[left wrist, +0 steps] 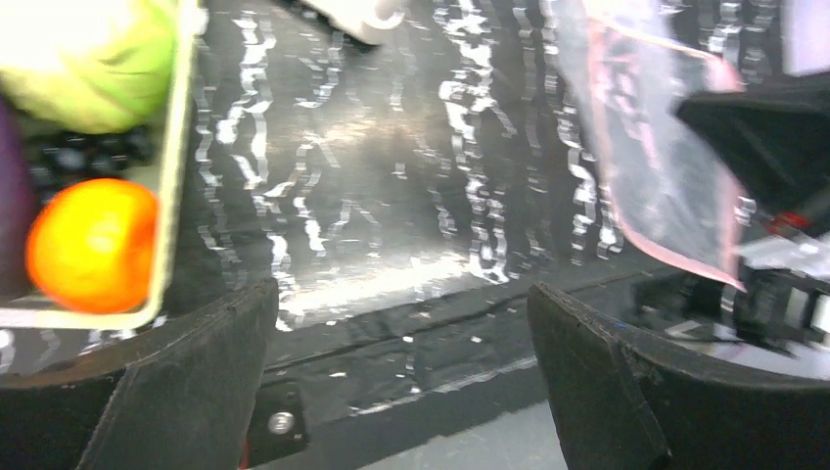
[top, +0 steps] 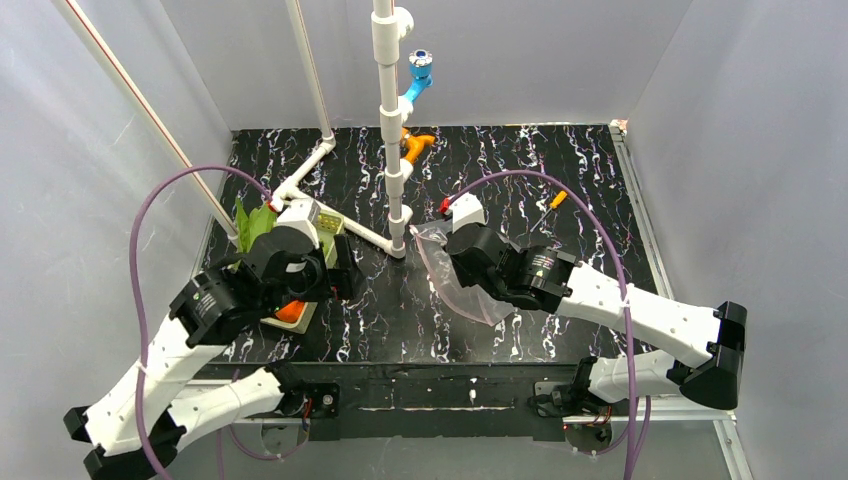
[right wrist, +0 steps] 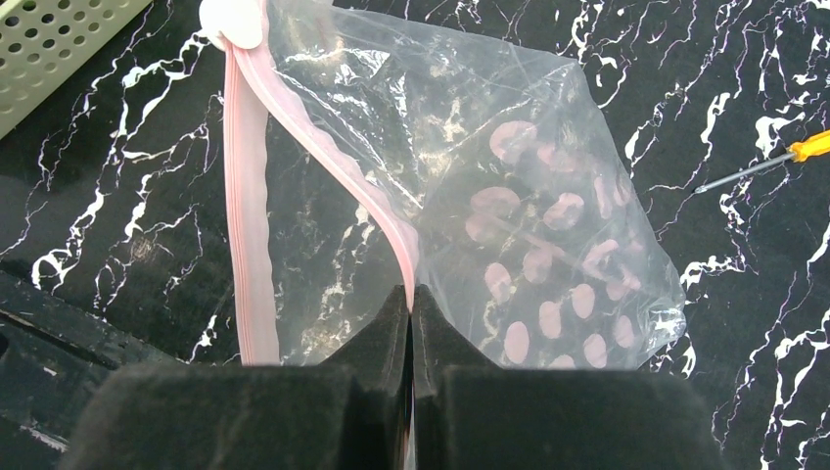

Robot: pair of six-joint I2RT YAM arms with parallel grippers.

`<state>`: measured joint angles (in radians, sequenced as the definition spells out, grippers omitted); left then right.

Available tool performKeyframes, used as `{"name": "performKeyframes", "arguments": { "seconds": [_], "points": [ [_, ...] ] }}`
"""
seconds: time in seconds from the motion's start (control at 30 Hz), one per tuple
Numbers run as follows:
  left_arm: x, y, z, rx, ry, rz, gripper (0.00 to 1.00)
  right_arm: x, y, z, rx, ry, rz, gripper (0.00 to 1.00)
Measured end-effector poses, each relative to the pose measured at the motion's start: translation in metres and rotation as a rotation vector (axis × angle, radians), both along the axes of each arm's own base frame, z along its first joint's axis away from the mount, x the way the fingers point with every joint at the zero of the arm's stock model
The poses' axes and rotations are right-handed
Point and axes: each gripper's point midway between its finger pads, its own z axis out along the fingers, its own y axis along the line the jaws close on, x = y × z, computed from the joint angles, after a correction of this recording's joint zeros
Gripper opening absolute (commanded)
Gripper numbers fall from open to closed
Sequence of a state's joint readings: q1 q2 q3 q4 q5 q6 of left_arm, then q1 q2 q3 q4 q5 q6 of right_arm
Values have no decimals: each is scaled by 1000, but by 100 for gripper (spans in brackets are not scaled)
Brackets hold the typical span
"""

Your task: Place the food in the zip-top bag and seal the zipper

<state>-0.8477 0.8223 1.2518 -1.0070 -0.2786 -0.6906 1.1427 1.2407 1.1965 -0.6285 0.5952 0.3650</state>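
Observation:
The clear zip-top bag (right wrist: 509,196) with pink spots is held up over the black marble table, its mouth open. My right gripper (right wrist: 411,299) is shut on one pink zipper lip; the other zipper strip (right wrist: 245,215) hangs apart to the left. From above, the right gripper (top: 447,248) sits at the bag's (top: 482,303) far end. My left gripper (left wrist: 401,372) is open and empty, just right of the pale green basket (left wrist: 174,176). The basket holds an orange ball (left wrist: 93,245), a green fruit (left wrist: 93,59) and a purple piece (left wrist: 10,196). The bag (left wrist: 656,166) shows to its right.
A white pipe stand (top: 392,150) rises at the table's middle back, with a foot (right wrist: 235,20) by the bag's corner. A small orange-handled stick (top: 558,200) lies at the right back. Green leafy food (top: 255,225) sits at the basket's far end. The table's front edge (left wrist: 411,323) is near.

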Motion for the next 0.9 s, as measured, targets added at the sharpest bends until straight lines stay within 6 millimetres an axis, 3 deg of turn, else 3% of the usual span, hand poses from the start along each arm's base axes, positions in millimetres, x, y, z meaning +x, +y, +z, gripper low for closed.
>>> {"name": "performKeyframes", "arguments": {
  "seconds": [0.13, 0.27, 0.53, 0.6, 0.7, 0.9],
  "points": [
    [15, 29, -20, 156, 58, 84, 98, -1, 0, 0, 2, 3, 3, 1],
    [47, 67, -41, 301, 140, 225, 98, -2, -2, 3, 7, 1, 4, 1],
    [110, 184, -59, 447, 204, 618, 98, -8, -12, 17, 44, -10, 11, 1],
    [111, 213, -66, 461, 239, 716, 98, -10, -12, 19, 51, -3, 20, 1],
    [120, 233, -83, 496, 277, 761, 98, -15, -13, 18, 48, 19, 37, 1],
    [128, 246, -114, 578, 324, 741, 98, -23, -16, 12, 30, 60, 56, 1]
  ]
}}
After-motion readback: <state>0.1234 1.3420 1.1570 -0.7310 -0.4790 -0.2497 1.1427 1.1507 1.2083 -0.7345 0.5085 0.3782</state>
